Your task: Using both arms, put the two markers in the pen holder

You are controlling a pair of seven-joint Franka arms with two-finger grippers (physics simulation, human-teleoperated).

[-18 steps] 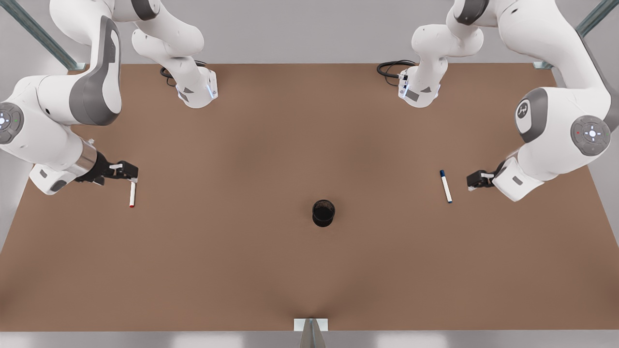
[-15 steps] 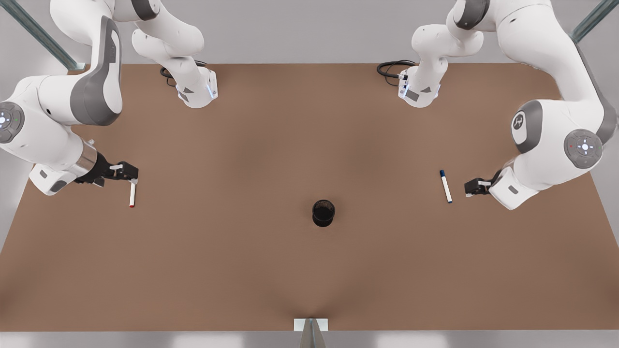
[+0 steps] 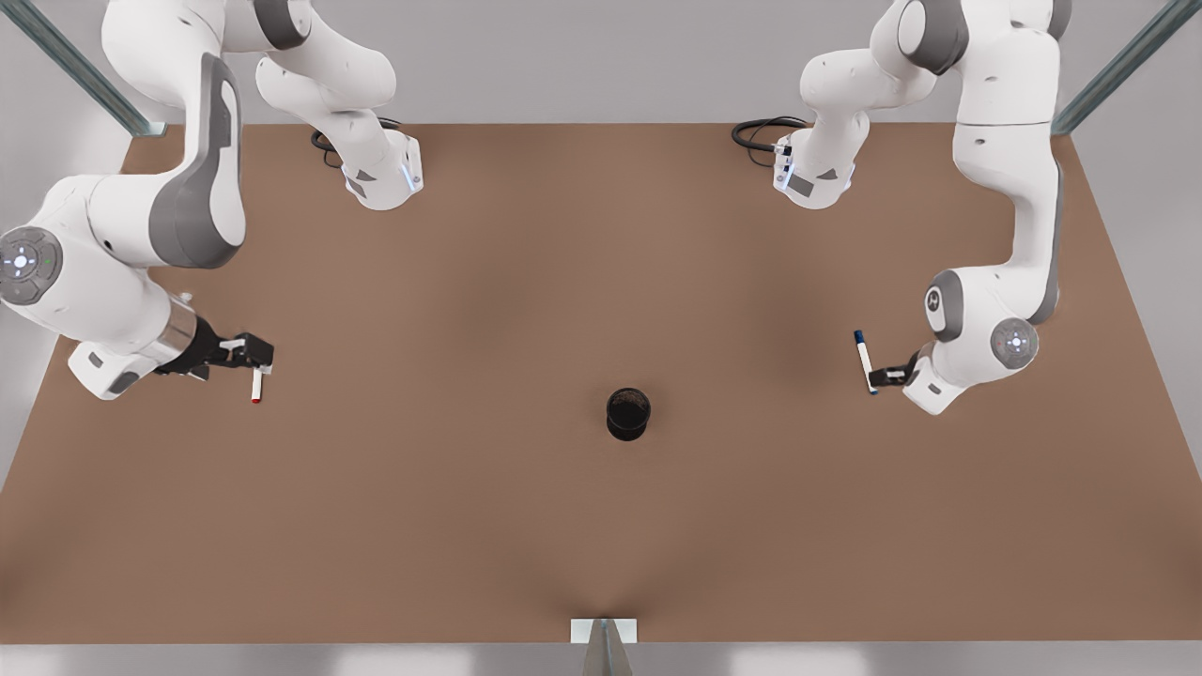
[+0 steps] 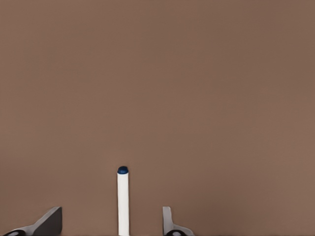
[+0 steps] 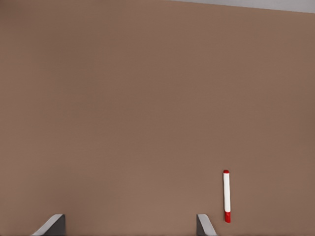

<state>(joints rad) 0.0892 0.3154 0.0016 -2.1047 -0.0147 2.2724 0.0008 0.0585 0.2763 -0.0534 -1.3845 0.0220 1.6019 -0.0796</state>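
Sitting upright near the middle of the brown worktop [image 3: 470, 526]: black holder [image 3: 628, 414], contents not discernible, neither marker in it. Lying flat well off to the holder's right in the front view: blue marker [image 3: 863, 358], between the spread, not-yet-touching fingers [image 4: 170, 223] of the left hand [image 3: 877, 378]. Lying flat well off to the holder's left in the front view: red marker [image 3: 256, 385], just beside and outside one finger [image 5: 204, 225] of the right hand [image 3: 255, 360], also standing wide open, gripping nothing.

A simulated robot lab: bare brown table [image 3: 526, 282], grey walls, metal frame struts [image 3: 80, 70].
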